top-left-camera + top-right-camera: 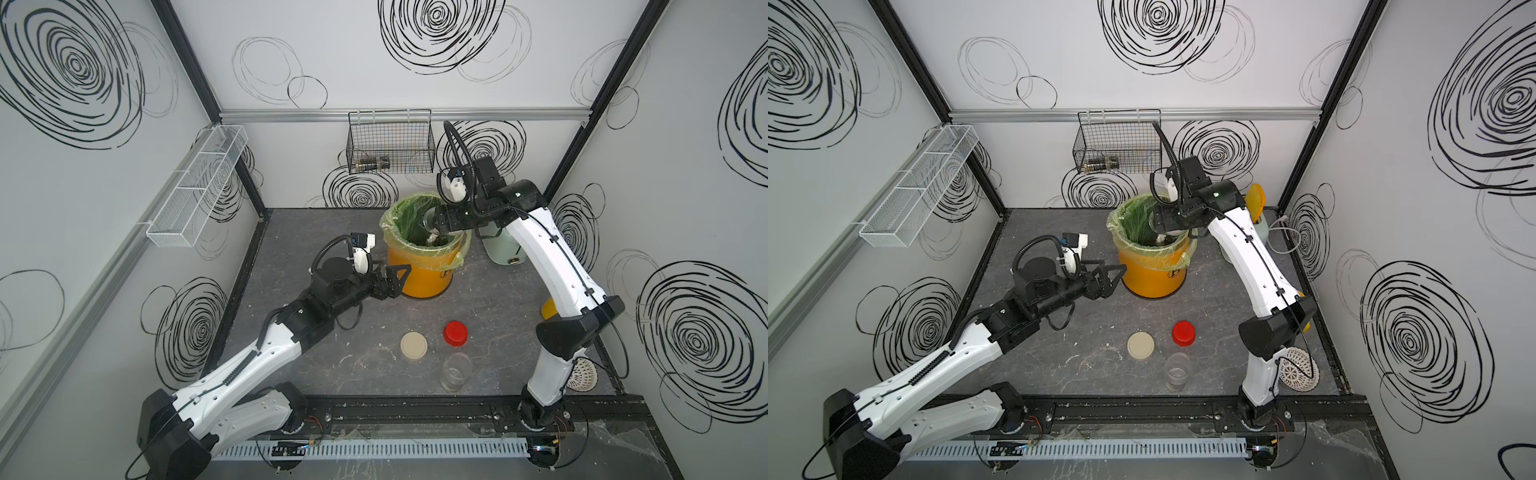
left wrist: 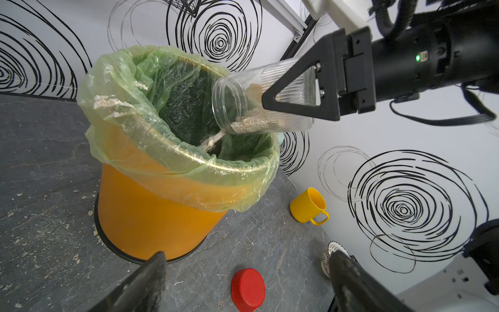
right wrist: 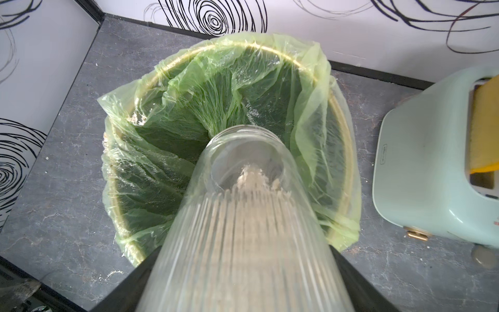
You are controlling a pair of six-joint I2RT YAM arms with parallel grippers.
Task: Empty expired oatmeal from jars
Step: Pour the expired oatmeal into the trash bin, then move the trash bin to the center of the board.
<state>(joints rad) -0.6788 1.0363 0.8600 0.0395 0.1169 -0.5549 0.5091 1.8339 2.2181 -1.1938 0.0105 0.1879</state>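
My right gripper [image 3: 243,283] is shut on a ribbed clear jar [image 2: 243,100], tipped mouth-down over the yellow bin with green liner [image 1: 419,274]. Pale oatmeal [image 2: 251,123] lies along the jar's lower wall and streams from its mouth into the liner [image 3: 216,89]. A second clear jar [image 1: 456,371] stands upright and lidless near the table's front. Beside it lie a beige round lid [image 1: 414,345] and a red cap [image 1: 455,332]. My left gripper [image 1: 397,278] hovers open in the air, front-left of the bin and clear of it, holding nothing; in the left wrist view the red cap [image 2: 248,289] shows between its fingers.
A mint toaster [image 1: 503,249] stands right of the bin. A yellow cup [image 2: 307,205] and a white perforated dish [image 1: 584,374] sit by the right wall. A black wire basket [image 1: 390,145] hangs on the back wall, a white mesh one [image 1: 195,187] on the left. Oat crumbs dot the tabletop.
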